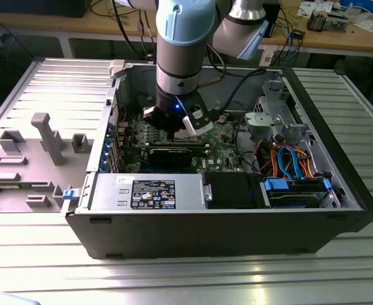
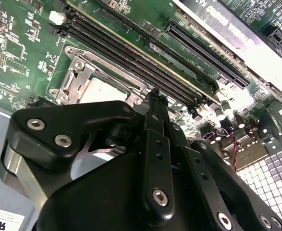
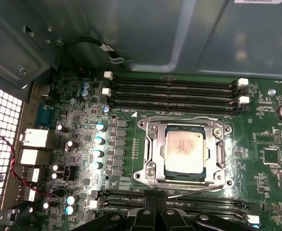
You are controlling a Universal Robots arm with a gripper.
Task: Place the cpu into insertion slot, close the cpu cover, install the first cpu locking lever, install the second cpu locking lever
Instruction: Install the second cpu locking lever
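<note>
In the first wrist view the cpu (image 3: 186,149) lies flat in the insertion slot (image 3: 146,174) on the green board. The cpu cover (image 3: 153,139) is down around it. One thin locking lever (image 3: 179,119) runs along the side by the memory slots. The other lever (image 3: 193,191) lies slightly slanted along the opposite side, its end by my fingertips. My gripper (image 3: 153,196) looks shut, just beside that edge of the socket, with nothing seen held. The second wrist view shows the gripper (image 2: 155,96) close over the cpu (image 2: 100,90). In the exterior view the gripper (image 1: 178,124) reaches down inside the open computer case.
Long black memory slots (image 3: 174,91) flank the socket on both sides. A black graphics card (image 1: 173,152), a power supply (image 1: 148,190) and a drive cage with coloured cables (image 1: 294,159) fill the case. A grey fixture with holders (image 1: 46,136) stands at the exterior view's left.
</note>
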